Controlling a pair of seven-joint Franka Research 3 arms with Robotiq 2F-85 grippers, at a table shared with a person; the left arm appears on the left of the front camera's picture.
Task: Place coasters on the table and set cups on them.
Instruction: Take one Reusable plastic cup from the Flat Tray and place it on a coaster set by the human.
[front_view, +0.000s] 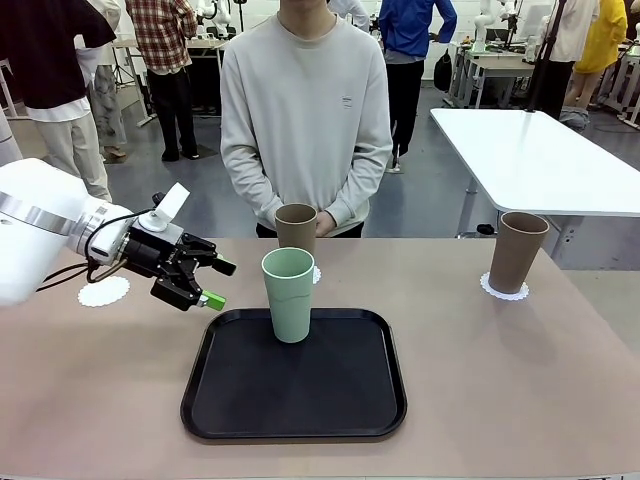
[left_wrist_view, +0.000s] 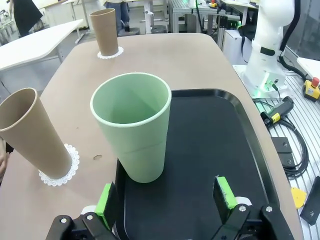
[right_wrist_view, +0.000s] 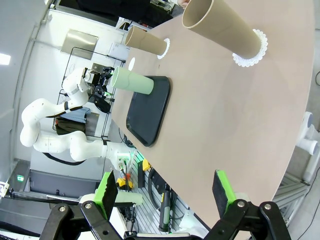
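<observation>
- Facing the person across the table, the front view shows the left gripper with its jaws apart and nothing between them, level with and just beside the mint cup, which stands upright at the far edge of the black tray. One bare coaster lies on the table behind the left arm. A tan cup stands on a doily in front of the person, and a second tan cup stands on another doily at the right.
- Looking along the left gripper's own fingers, the left wrist view shows the mint cup centred ahead of the spread green pads, not yet between them. The near tan cup sits on its lacy coaster; the far one likewise. The mint cup looks empty, so probably light; its wall appears stiff and matte, offering fair friction. Being tall and tapered, it could tip if pushed high up, so a hold around the mid-to-lower wall seems soundest.
- Tilted with its wrist, the right wrist view shows the right gripper with jaws wide and empty, held well clear of the table. The paper doilies look thin and easily shifted, so a cup set down should descend straight.
</observation>
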